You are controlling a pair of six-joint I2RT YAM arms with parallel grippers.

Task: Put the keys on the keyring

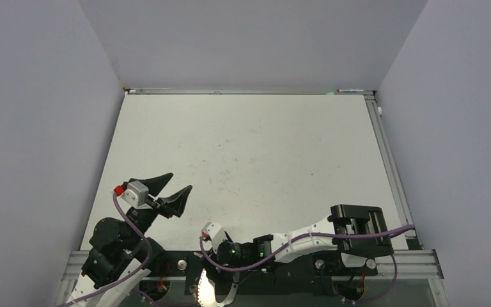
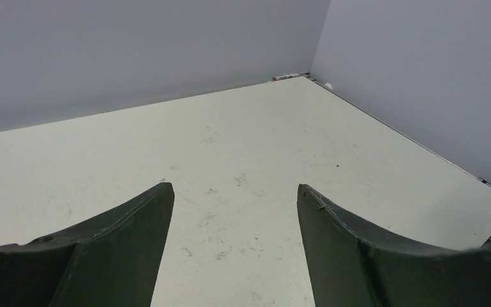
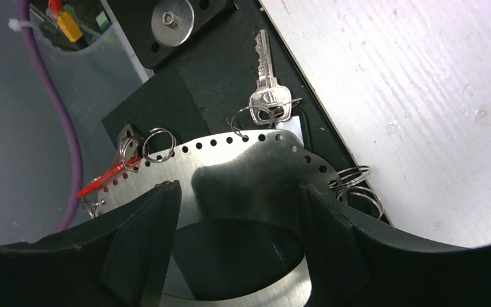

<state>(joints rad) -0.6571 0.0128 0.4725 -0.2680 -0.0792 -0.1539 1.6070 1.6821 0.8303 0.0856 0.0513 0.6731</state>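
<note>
While the right claw (image 3: 236,189) gapes wide and empty, the keyring (image 3: 256,155) lies flat just beneath its fingertips.

Brushed, glossy metal keyring (image 3: 185,160), shiny metal key (image 3: 268,99), perhaps plastic red tag (image 3: 105,178), matt scuffed table (image 3: 422,96).

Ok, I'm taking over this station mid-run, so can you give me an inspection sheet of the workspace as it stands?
surface: white table, lightly scuffed.
job's things: keyring lies on the black base plate off the table's near edge; silver key appears hooked on a rim loop; red tag at the rim, attachment unclear.
clutter: small thin item at the far corner, too small to identify.
grippers: left gripper open, holding nothing, over the table; right gripper open over the keyring.
cables: purple cable runs beside the keyring.
surroundings: plain grey walls on three sides.
</note>
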